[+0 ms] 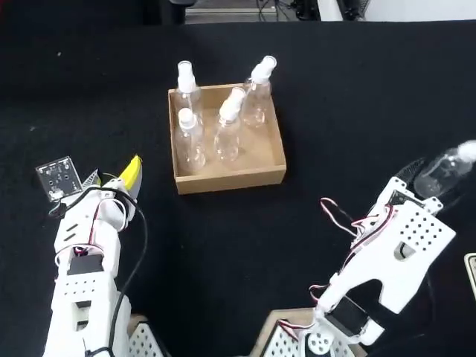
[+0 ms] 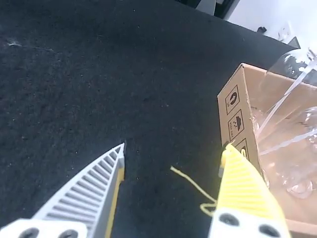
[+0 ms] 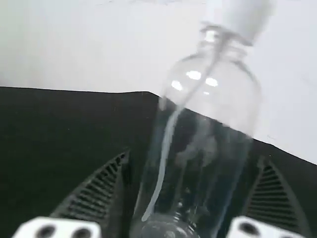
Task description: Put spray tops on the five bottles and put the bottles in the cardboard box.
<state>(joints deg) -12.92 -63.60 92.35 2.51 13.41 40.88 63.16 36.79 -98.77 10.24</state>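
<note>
- Black table under both arms.
- Right claw is open around the fifth bottle's lower body. Its top is on, and it stands well off to the box's right.
- Box already has four capped bottles standing inside. The free room seems to be its near right corner.
- Left claw is wide open and empty, just beside the box's left wall.
- To do this well, carry the bottle above the wall and the standing tops. Lower it base first into the free corner, and let go only once it is seated.
</note>
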